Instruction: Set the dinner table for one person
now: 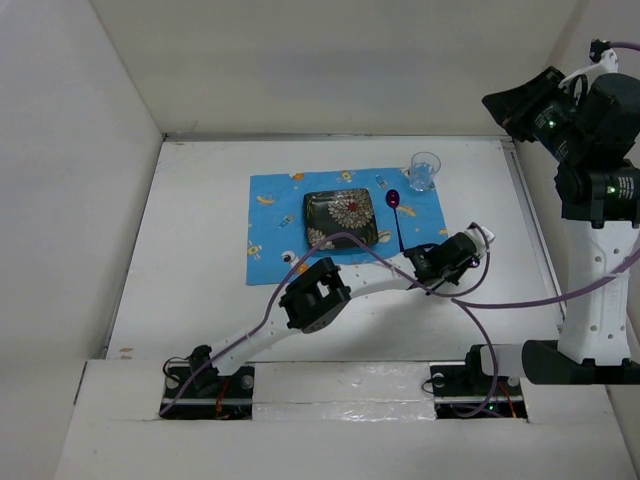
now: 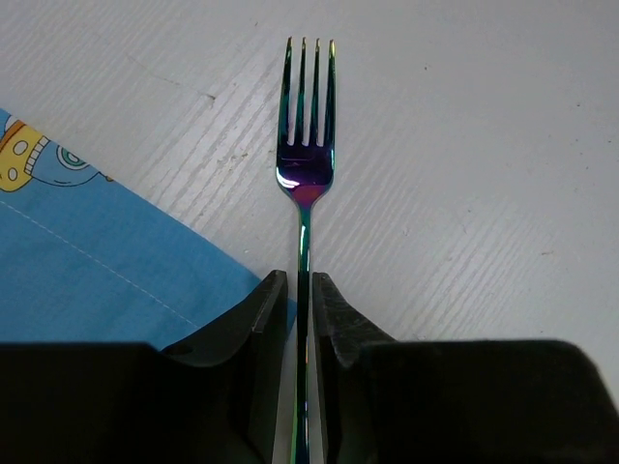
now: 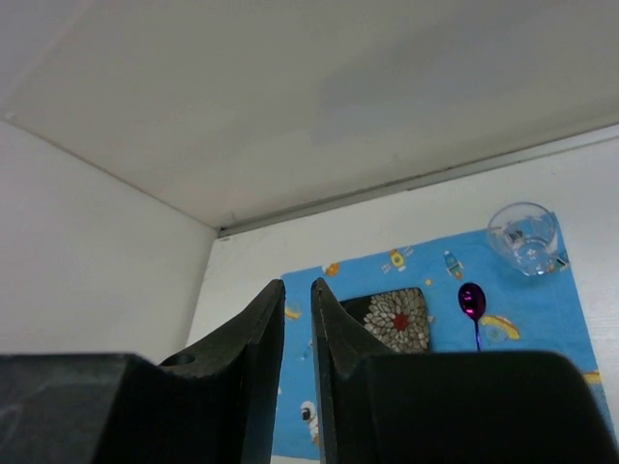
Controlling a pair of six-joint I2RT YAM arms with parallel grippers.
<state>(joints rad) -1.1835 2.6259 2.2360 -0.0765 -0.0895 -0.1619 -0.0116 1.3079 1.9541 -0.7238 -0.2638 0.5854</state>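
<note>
Left wrist view has the fork (image 2: 304, 184) lying flat on the dinner table (image 2: 464, 193). Its handle runs straight back between the jaws of the left gripper (image 2: 300, 278), and its four tines point away ahead of them. The jaws stand narrow, close against either side of the handle; whether they actually bite it I cannot tell.

The fork looks like thin polished metal with a rainbow sheen. It is probably light, stiff and not fragile, but likely slick. It lies so low that the fingertips must reach the table surface to catch it. A hold across the handle's narrow edges, about where the jaws are, seems right; one nearer the handle's end would probably let the head swing down.

Just left of the left jaw is a corner of the blue cloth (image 2: 87, 280). Its edge reaches that finger, so the soft fabric might get snagged along.

In the top view a purple spoon (image 1: 396, 208), a dark flowered dish (image 1: 340, 218) and a glass (image 1: 424, 171) sit on the cloth beyond the jaws, with the spoon's handle nearest. The right gripper (image 3: 298, 285) hangs high, its jaws a narrow slit with nothing between.
</note>
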